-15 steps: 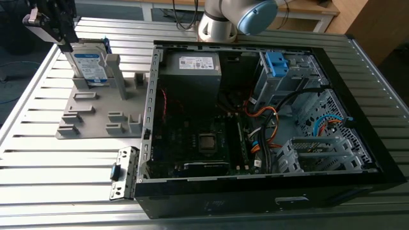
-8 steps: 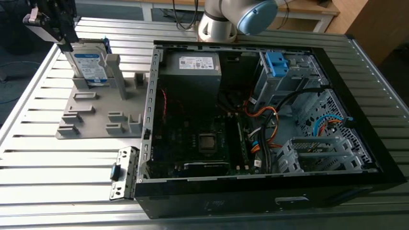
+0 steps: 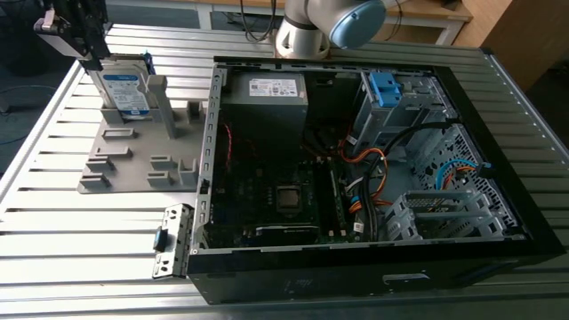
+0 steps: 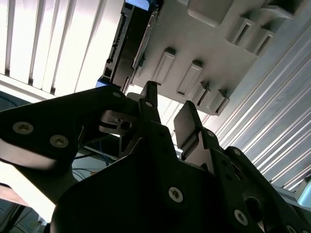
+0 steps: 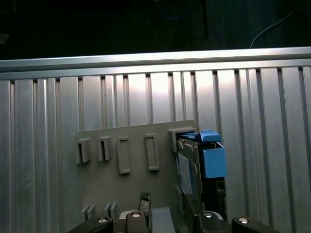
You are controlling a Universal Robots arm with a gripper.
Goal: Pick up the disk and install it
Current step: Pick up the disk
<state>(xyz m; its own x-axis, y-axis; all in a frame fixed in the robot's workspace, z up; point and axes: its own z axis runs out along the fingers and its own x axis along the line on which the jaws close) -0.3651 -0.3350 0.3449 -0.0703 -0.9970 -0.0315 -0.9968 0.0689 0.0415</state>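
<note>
Worktop (image 3: 62, 220): ribbed metal.

Grey holder (image 3: 133, 160) lies flat on it, toward the exterior view's left. Open case (image 3: 294, 287) lies just beside the holder, on the exterior view's right.

Disk (image 3: 126, 90) stands upright on edge in a slot at the holder's far end. Its labelled face points toward the near side of the exterior view. The blue caddy shows along its edges.

- First wrist view: disk (image 5: 187, 172) seen edge-on at one corner of the holder (image 5: 97, 179), with a blue caddy tab beside it.
- Second wrist view: disk (image 4: 124, 43) is a dark slab against the holder (image 4: 204, 43).

Claw (image 3: 92, 59) hangs over the disk's top edge, at its corner on the exterior view's left. From this view I cannot tell whether they touch.

Claw (image 4: 167, 109) in the second wrist view: black fingers (image 4: 148, 99) stand apart, with only air between them. The disk sits off to one side of the gap, not inside it. Nothing is held. The first wrist view shows the same, with fingertips (image 5: 144, 201) apart and the disk off to one side of the claw (image 5: 165, 206).

Inside the case: a grey box (image 3: 265, 100) with a white sticker at the far end, and a blue bracket (image 3: 385, 87) in the drive cage toward the exterior view's right. Orange and blue cables run across the middle.

Arm (image 3: 311, 27) base stands beyond the case's far wall.
</note>
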